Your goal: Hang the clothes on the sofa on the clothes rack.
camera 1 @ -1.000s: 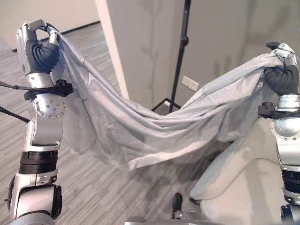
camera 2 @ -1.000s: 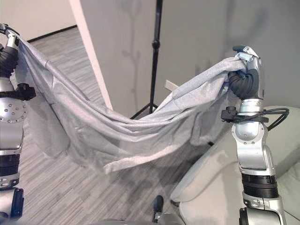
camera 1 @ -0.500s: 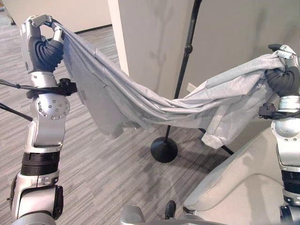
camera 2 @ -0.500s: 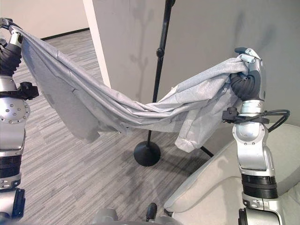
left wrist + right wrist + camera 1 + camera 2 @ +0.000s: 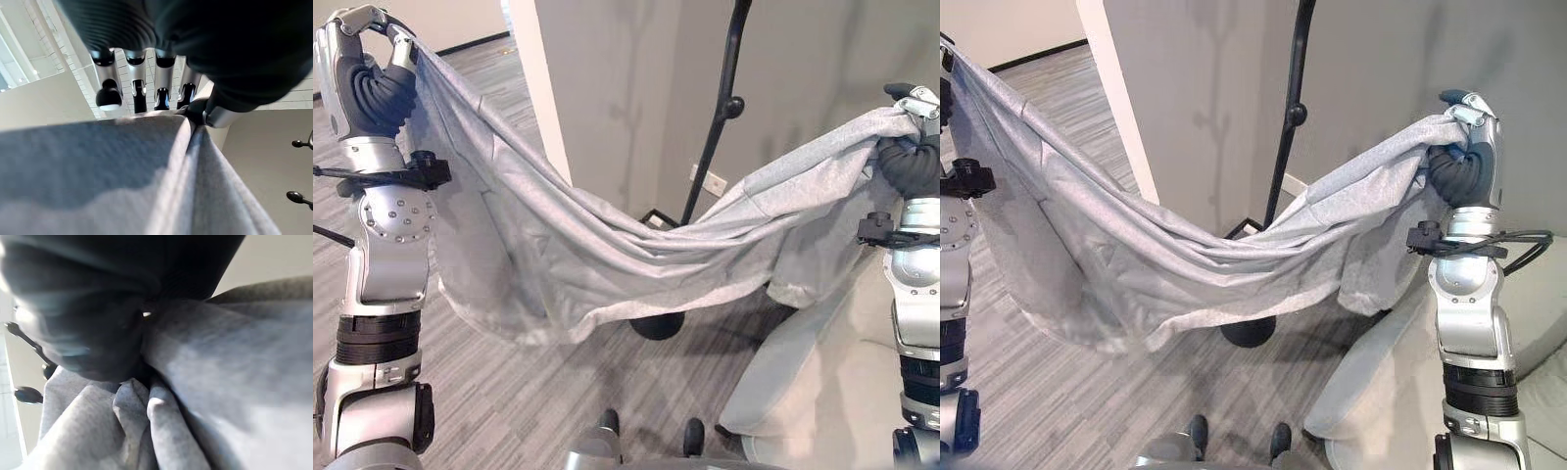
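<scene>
Grey shirt (image 5: 607, 264), pinched at each end by the raised left hand (image 5: 367, 59) and right hand (image 5: 1464, 137), now sags lower than before across the rack (image 5: 720, 127), so hanging it likely needs another lift.

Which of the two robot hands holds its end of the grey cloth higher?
The left hand: it holds the grey cloth garment near the head view's top edge, while the right hand grips its end lower.

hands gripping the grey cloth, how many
2: the left hand holds one end of the grey cloth raised high, the right hand bunches the other end above the sofa.
</scene>
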Available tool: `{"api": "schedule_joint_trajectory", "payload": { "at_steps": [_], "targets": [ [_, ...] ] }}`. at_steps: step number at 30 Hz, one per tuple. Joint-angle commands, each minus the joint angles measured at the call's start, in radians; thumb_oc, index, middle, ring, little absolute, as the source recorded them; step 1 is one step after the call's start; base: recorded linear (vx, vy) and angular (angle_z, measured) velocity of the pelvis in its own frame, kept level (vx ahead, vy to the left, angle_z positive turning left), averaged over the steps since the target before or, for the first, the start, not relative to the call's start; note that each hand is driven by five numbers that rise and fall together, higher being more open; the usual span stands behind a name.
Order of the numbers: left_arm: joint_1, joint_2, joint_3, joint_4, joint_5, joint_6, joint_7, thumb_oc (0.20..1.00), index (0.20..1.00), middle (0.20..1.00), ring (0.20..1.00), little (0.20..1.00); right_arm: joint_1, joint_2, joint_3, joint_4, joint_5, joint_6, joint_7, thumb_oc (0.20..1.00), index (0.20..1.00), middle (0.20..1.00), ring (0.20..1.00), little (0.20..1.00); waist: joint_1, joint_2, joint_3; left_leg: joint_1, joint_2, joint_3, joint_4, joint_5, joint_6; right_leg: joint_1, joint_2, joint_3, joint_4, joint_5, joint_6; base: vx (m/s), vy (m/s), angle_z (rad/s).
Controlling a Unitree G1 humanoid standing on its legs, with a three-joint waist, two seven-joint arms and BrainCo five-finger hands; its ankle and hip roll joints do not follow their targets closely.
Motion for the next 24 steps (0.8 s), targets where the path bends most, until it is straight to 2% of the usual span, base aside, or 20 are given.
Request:
{"api": "schedule_joint_trajectory", "payload": {
  "at_steps": [1, 6, 10, 11, 12, 14, 15, 16, 17, 19, 24],
  "targets": [
    [0.008, 0.024, 0.034, -0.024, 0.023, -0.034, 0.03, 0.2, 0.2, 0.2, 0.2, 0.2, -0.032, -0.026, -0.027, -0.044, 0.002, -0.031, -0.019, 0.2, 0.2, 0.2, 0.2, 0.2, 0.01, 0.05, -0.101, 0.014, 0.045, -0.046, -0.054, 0.015, -0.078, 0.105, -0.036, -0.062, 0.0, -0.031, -0.019, 0.07, 0.181, -0.21],
    [0.0, 0.03, 0.027, -0.031, 0.022, -0.035, 0.031, 0.2, 0.2, 0.2, 0.2, 0.2, -0.036, -0.015, -0.016, -0.045, 0.009, -0.03, -0.012, 0.2, 0.2, 0.2, 0.2, 0.2, 0.015, 0.064, -0.097, 0.044, 0.028, -0.05, -0.054, 0.03, -0.077, 0.106, -0.059, -0.059, 0.035, -0.016, -0.021, 0.07, 0.187, -0.18],
    [-0.044, 0.037, -0.012, -0.024, 0.021, -0.035, 0.036, 0.2, 0.2, 0.2, 0.2, 0.2, -0.035, -0.007, -0.025, -0.069, 0.005, -0.029, -0.013, 0.2, 0.2, 0.2, 0.2, 0.2, 0.008, 0.081, -0.08, 0.053, 0.01, -0.068, -0.054, 0.035, -0.067, 0.082, -0.056, -0.032, 0.148, -0.021, -0.03, 0.03, 0.173, -0.1],
    [-0.049, 0.032, -0.02, -0.026, 0.022, -0.036, 0.039, 0.2, 0.2, 0.2, 0.2, 0.2, -0.037, -0.002, -0.024, -0.093, 0.002, -0.031, -0.004, 0.2, 0.2, 0.2, 0.2, 0.2, 0.0, 0.098, -0.06, 0.066, 0.011, -0.069, -0.054, 0.033, -0.064, 0.056, -0.04, -0.025, 0.214, -0.031, -0.028, 0.06, 0.173, -0.03],
    [-0.048, 0.028, -0.019, -0.026, 0.019, -0.034, 0.04, 0.2, 0.2, 0.2, 0.2, 0.2, -0.036, -0.001, -0.019, -0.096, 0.002, -0.031, 0.001, 0.2, 0.2, 0.2, 0.2, 0.2, -0.003, 0.104, -0.053, 0.076, 0.012, -0.069, -0.054, 0.029, -0.064, 0.048, -0.035, -0.027, 0.229, -0.036, -0.028, 0.11, 0.148, -0.09],
    [-0.037, 0.022, -0.007, -0.03, 0.019, -0.034, 0.042, 0.2, 0.2, 0.2, 0.2, 0.2, -0.022, -0.001, -0.024, -0.109, 0.0, -0.035, 0.007, 0.2, 0.2, 0.2, 0.2, 0.2, -0.018, 0.111, -0.042, 0.094, 0.008, -0.081, -0.054, 0.02, -0.061, 0.02, -0.019, -0.032, 0.217, -0.043, -0.028, 0.1, 0.035, -0.1],
    [-0.029, 0.021, -0.004, -0.028, 0.018, -0.037, 0.043, 0.2, 0.2, 0.2, 0.2, 0.2, -0.013, -0.006, -0.045, -0.11, -0.001, -0.035, -0.001, 0.2, 0.2, 0.2, 0.2, 0.2, -0.04, 0.11, -0.038, 0.099, 0.004, -0.095, -0.054, 0.011, -0.057, -0.019, -0.003, -0.028, 0.172, -0.048, -0.031, 0.04, -0.011, 0.04],
    [-0.029, 0.021, -0.004, -0.028, 0.018, -0.037, 0.043, 0.2, 0.2, 0.2, 0.2, 0.2, -0.013, -0.006, -0.045, -0.11, -0.001, -0.035, -0.001, 0.2, 0.2, 0.2, 0.2, 0.2, -0.04, 0.11, -0.038, 0.099, 0.004, -0.095, -0.054, 0.011, -0.057, -0.019, -0.003, -0.028, 0.172, -0.048, -0.031, 0.1, -0.06, 0.21],
    [-0.052, 0.026, -0.022, -0.004, 0.02, -0.027, 0.048, 0.2, 0.2, 0.2, 0.2, 0.2, -0.016, -0.001, -0.054, -0.092, -0.008, -0.032, -0.019, 0.2, 0.2, 0.2, 0.2, 0.2, -0.061, 0.1, -0.023, 0.103, 0.0, -0.111, -0.054, 0.006, -0.051, -0.072, 0.012, -0.012, 0.065, -0.052, -0.043, 0.07, -0.083, 0.27],
    [-0.062, 0.02, -0.027, -0.008, 0.019, -0.031, 0.044, 0.2, 0.2, 0.2, 0.2, 0.2, -0.019, -0.004, -0.048, -0.09, -0.005, -0.036, -0.012, 0.2, 0.2, 0.2, 0.2, 0.2, -0.055, 0.084, -0.026, 0.101, 0.004, -0.11, -0.054, 0.011, -0.045, -0.043, 0.003, -0.012, 0.034, -0.03, -0.025, 0.08, -0.177, 0.45],
    [-0.035, 0.015, -0.01, -0.026, 0.008, -0.034, 0.039, 0.2, 0.2, 0.2, 0.2, 0.2, -0.014, -0.016, -0.055, -0.085, 0.009, -0.038, -0.013, 0.2, 0.2, 0.2, 0.2, 0.2, -0.053, 0.084, -0.057, 0.091, 0.036, -0.087, -0.054, 0.023, -0.045, -0.008, 0.009, -0.033, 0.0, -0.019, -0.012, 0.06, -0.157, 0.26]
  ]
}}
